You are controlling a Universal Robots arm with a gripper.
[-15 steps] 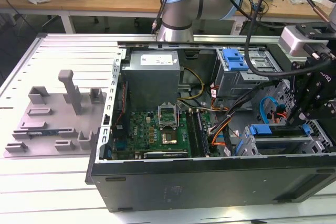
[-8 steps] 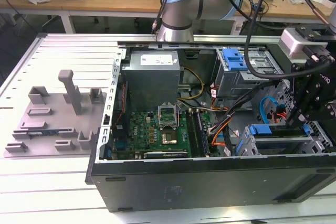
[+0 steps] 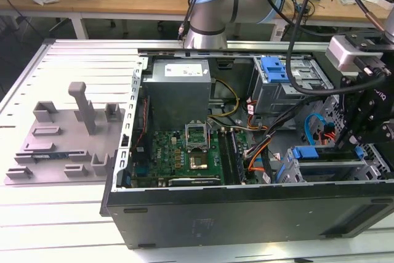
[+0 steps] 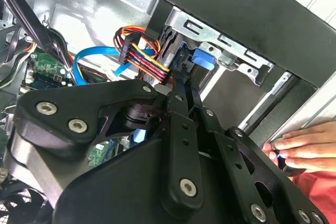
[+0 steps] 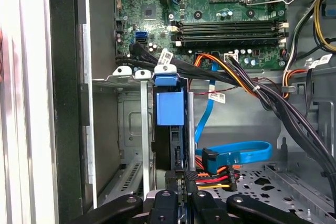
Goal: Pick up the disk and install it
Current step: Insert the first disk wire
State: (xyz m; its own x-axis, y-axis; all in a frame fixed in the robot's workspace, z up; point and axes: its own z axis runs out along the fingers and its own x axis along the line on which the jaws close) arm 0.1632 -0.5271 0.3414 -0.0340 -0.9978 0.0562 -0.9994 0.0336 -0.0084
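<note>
Disk edgewise just below tool

Black claw, bright blue disk frame, green circuit board, black computer case, light blue flat cable, grey tray, red sleeve

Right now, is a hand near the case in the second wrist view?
Yes, a person's hand is just beyond the case edge beside the gripper.

The exterior view looks down across the open computer case; both wrist views peer closely into its drive-cage corner.
</note>
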